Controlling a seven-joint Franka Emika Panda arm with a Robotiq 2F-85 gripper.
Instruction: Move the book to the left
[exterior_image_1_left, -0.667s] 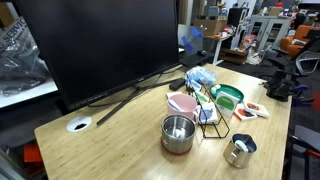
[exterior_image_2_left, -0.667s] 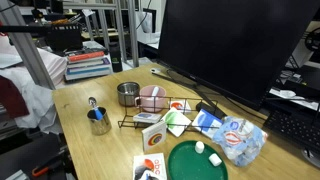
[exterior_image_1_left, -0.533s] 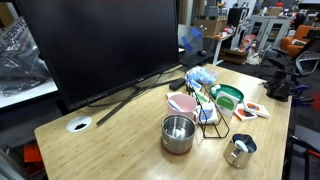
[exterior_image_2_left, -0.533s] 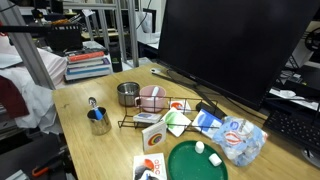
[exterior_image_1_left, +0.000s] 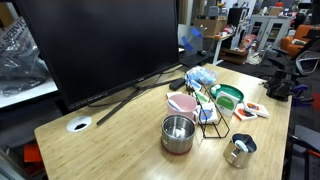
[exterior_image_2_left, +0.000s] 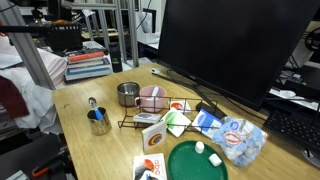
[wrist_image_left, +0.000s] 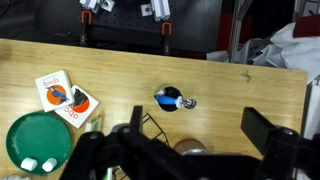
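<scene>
The book is a thin green one with a white patch. It leans in the black wire rack in both exterior views. It sits between the pink bowl and the round green bowl. In the wrist view the book is hidden behind the gripper body. My gripper is open and empty, high above the table. Its two dark fingers are spread over the steel cup. The gripper shows only at the top-left edge of the second exterior view.
A large monitor stands behind the objects. The steel cup, a small cup holding a blue-handled tool, white cards with red marks and a plastic bag surround the rack. The green bowl holds two white pieces.
</scene>
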